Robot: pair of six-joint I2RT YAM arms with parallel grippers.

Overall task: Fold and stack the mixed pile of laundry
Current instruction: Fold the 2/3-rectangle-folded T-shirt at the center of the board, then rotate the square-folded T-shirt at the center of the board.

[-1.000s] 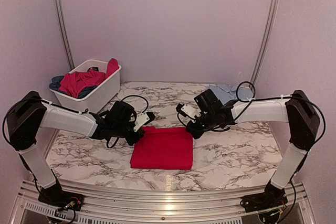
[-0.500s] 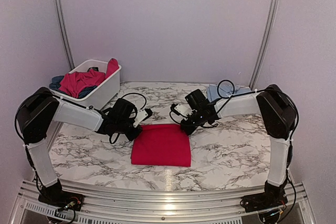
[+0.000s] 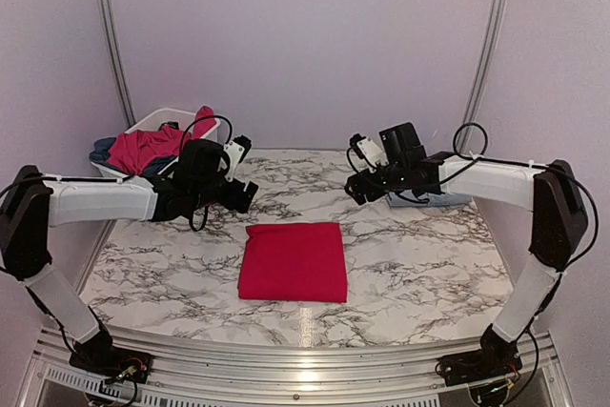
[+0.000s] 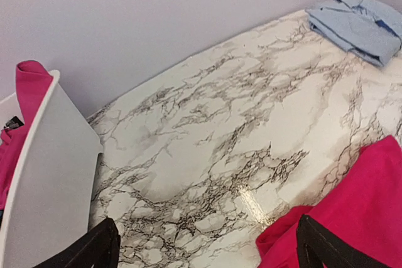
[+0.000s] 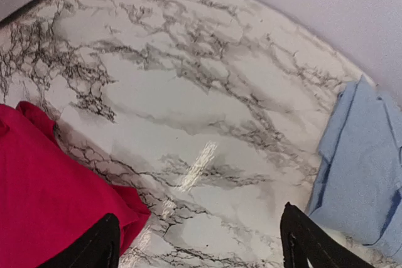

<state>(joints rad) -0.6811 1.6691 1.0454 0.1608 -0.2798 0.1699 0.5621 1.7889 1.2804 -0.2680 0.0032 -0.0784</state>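
A red garment (image 3: 293,261) lies folded in a flat rectangle mid-table; its far corners show in the left wrist view (image 4: 352,211) and the right wrist view (image 5: 44,186). My left gripper (image 3: 244,195) hovers behind its far left corner, open and empty (image 4: 207,249). Behind the far right corner hangs my right gripper (image 3: 355,188), also open and empty (image 5: 200,243). A folded light blue shirt (image 5: 364,167) rests at the back right (image 4: 358,26), partly hidden behind the right arm (image 3: 431,199). More red and dark blue garments (image 3: 143,148) fill the basket.
The white plastic basket (image 3: 195,154) stands at the back left by the wall, its side close to my left gripper (image 4: 50,174). A pink cloth (image 4: 31,80) hangs over its rim. Metal rails run up the back wall on both sides.
Both grippers were shut at the red garment's far edge; they have let go, opened, and lifted back and apart. The garment now lies flat and square.
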